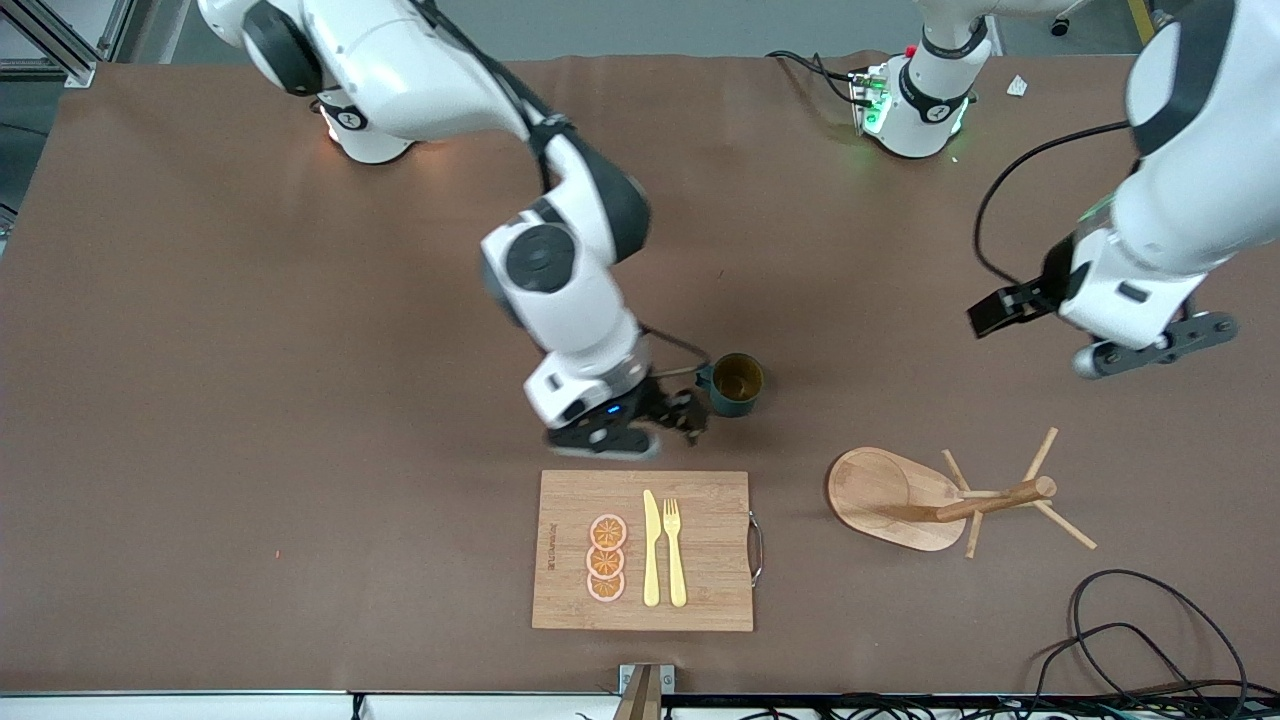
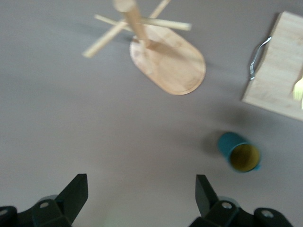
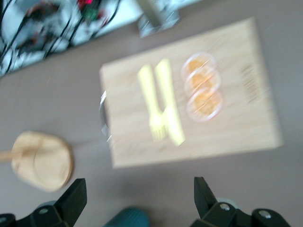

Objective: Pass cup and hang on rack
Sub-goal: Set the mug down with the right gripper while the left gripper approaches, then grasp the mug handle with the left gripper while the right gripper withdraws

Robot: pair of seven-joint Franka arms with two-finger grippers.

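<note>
Your right gripper (image 1: 690, 420) is high over the table (image 1: 250, 400), well above the cup (image 1: 738, 384). In the right wrist view its fingers (image 3: 71, 198) stand wide apart, with only the cup's teal wall (image 3: 128, 219) showing low between them; nothing is pinched. No fingertip touches the cup's handle.

Your left gripper (image 1: 1040, 330) hangs in the air over bare table toward the left arm's end, farther from the front camera than the rack (image 1: 890, 500). Its fingers (image 2: 75, 194) are also spread wide and hold nothing.

You have one cup. It stands upright on the table, mouth up, its yellowish inside showing, a little farther from the front camera than the board's corner and well apart from the rack.

There is one rack, standing on its oval base, nearer to the front camera than the cup and toward the left arm's end. Its post (image 1: 990, 500) carries thin pegs, all bare.

There is one board, with a metal handle (image 1: 757, 545) on the edge facing the rack. On it lie three orange slices (image 1: 606, 558) in a row, one yellow knife (image 1: 651, 550) and one yellow fork (image 1: 675, 550), side by side.
</note>
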